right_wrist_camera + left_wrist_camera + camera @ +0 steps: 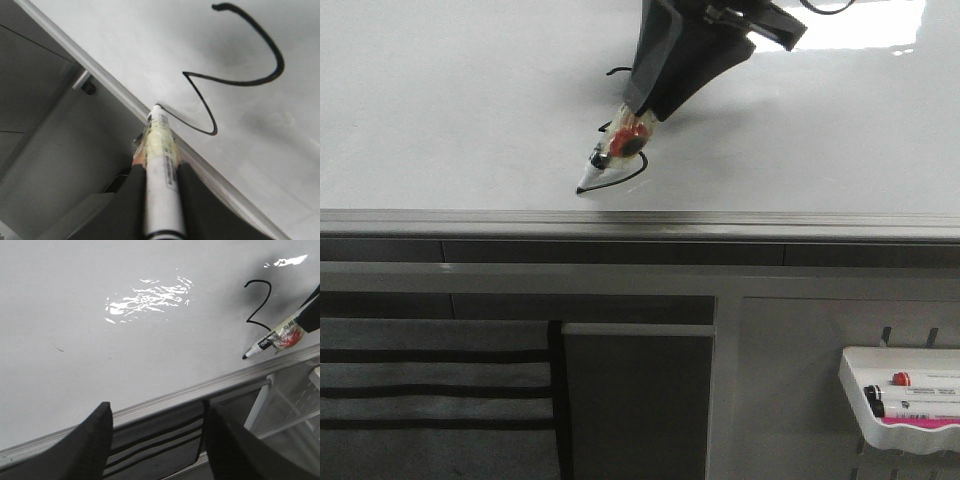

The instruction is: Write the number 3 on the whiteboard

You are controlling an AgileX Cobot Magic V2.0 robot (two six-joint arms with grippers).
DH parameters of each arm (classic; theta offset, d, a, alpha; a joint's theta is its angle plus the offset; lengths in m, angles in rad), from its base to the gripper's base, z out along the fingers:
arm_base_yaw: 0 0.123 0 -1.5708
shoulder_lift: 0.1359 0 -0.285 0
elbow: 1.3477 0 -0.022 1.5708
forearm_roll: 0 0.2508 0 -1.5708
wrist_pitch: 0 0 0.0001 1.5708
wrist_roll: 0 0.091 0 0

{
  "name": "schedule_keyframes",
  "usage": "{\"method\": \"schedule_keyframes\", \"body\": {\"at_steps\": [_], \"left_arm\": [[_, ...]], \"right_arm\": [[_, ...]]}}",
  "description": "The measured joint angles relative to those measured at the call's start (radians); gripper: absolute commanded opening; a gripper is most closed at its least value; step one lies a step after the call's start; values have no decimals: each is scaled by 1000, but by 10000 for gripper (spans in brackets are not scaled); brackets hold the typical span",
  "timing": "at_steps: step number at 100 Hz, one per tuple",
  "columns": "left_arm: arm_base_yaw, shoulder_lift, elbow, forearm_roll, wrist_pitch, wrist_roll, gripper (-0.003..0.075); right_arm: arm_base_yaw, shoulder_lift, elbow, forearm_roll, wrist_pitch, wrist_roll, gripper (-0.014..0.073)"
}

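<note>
The whiteboard (470, 100) fills the upper front view, glossy white. A thin black angular 3 (240, 83) is drawn on it; it also shows in the left wrist view (270, 290), and in the front view (641, 172) the arm hides most of it. My right gripper (156, 167) is shut on a white taped marker (161, 150). The marker's black tip (580, 189) rests on the board at the end of the lower stroke, near the frame. My left gripper (159, 410) is open and empty, over the board's near edge, away from the 3.
The board's silver-grey frame edge (720, 225) runs across the front. Below it at the right hangs a small white tray (855, 400) holding markers. A dark striped panel (430, 390) is at lower left. Bright glare (860, 25) lies at the top right.
</note>
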Motion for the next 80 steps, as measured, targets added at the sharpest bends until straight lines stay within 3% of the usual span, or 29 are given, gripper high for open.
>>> {"method": "schedule_keyframes", "body": {"at_steps": [12, 30, 46, 59, 80], "left_arm": [[0, 0, 0, 0, 2, 3, 386], [-38, 2, 0, -25, 68, 121, 386], [-189, 64, -25, -81, 180, 301, 386], [-324, 157, -72, -89, 236, 351, 386], [-516, 331, -160, -89, 222, 384, 386]], "right_arm": [[-2, -72, 16, 40, 11, -73, 27], [-4, -310, 204, 241, 91, -348, 27], [-4, -449, 340, 259, 190, -586, 27], [-4, -491, 356, 259, 208, -741, 27], [-4, -496, 356, 259, 195, -814, 27]]}}
